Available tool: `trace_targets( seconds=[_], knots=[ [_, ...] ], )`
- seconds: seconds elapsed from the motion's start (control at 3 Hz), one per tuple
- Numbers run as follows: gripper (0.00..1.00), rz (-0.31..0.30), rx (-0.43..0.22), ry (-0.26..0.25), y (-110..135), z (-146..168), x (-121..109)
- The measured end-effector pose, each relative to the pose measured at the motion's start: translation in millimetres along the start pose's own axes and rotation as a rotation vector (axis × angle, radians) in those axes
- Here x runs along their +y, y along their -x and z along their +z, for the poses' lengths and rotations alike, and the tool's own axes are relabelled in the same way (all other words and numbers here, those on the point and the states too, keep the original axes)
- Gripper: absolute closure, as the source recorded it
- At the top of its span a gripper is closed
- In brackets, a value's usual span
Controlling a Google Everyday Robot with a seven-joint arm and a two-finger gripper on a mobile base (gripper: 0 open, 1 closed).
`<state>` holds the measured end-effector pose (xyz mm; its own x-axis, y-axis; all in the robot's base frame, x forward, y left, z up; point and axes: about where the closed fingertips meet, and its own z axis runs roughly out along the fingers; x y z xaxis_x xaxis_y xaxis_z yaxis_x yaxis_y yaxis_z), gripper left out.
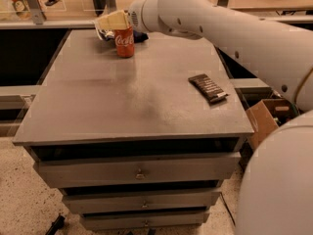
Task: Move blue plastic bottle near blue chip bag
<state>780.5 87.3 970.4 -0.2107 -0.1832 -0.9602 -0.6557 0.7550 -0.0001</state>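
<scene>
My gripper [111,21] is at the back edge of the grey table [98,106], a little left of centre, just above and left of a red Coca-Cola can [124,42] that stands upright. A dark blue patch, which I take for the blue chip bag [142,35], shows right behind the can, mostly hidden by my arm [220,28]. A small white and dark shape [100,33] lies under the gripper at the table's back edge. I cannot tell if it is the blue plastic bottle.
A flat dark brown bar wrapper [208,88] lies at the right side of the table. The table has several drawers [139,169] in front. A cardboard box [266,119] stands on the floor to the right. Shelving [58,6] runs behind the table.
</scene>
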Motion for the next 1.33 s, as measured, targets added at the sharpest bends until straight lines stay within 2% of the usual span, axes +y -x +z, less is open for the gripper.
trace_targets(
  seconds=[0.67, 1.0, 1.33],
  knots=[
    [0.00, -0.014, 0.002, 0.009, 3, 41, -12],
    [0.10, -0.032, 0.010, 0.029, 3, 56, -14],
    [0.00, -0.050, 0.024, 0.055, -3, 66, -13]
  ],
)
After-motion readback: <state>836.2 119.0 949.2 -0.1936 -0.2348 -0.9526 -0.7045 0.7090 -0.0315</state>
